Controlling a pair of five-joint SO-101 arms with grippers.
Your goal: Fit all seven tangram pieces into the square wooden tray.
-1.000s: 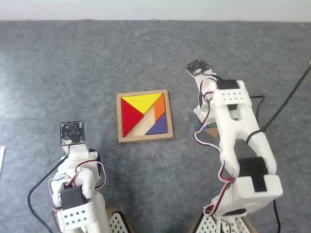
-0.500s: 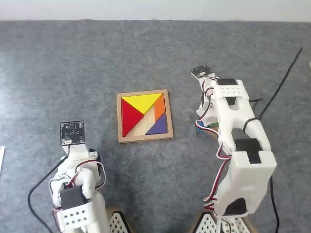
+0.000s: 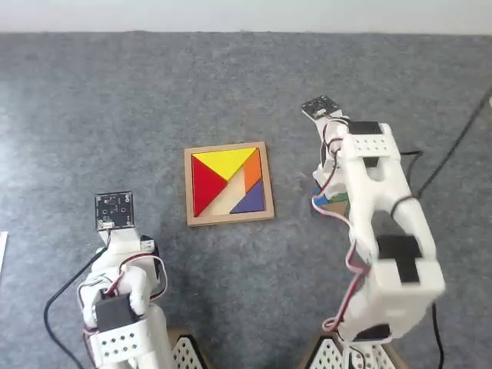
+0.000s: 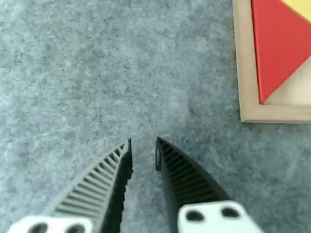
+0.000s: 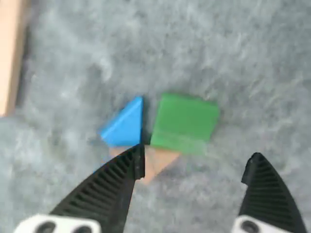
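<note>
The square wooden tray [image 3: 229, 219] lies mid-table holding a yellow triangle [image 3: 225, 161], a red triangle [image 3: 204, 187], an orange piece [image 3: 253, 171] and a purple triangle [image 3: 250, 201], with bare wood between them. To its right lie three loose pieces, close together on the carpet: a blue triangle [image 5: 124, 126], a green square [image 5: 184, 121] and a tan triangle [image 5: 158, 162]. My right gripper [image 5: 197, 160] hangs open just above them, one finger over the tan triangle, holding nothing. My left gripper [image 4: 143, 143] is slightly open and empty over bare carpet, near the tray's corner [image 4: 243, 73].
Grey carpet covers the table. The right arm [image 3: 369, 177] stretches over the loose pieces, hiding most of them in the high view. The left arm [image 3: 119, 292] sits folded at the front left. A cable [image 3: 453, 154] runs off to the right.
The right arm has shifted a little to the right and settled over the loose pieces. The left arm and the tray pieces have not moved.
</note>
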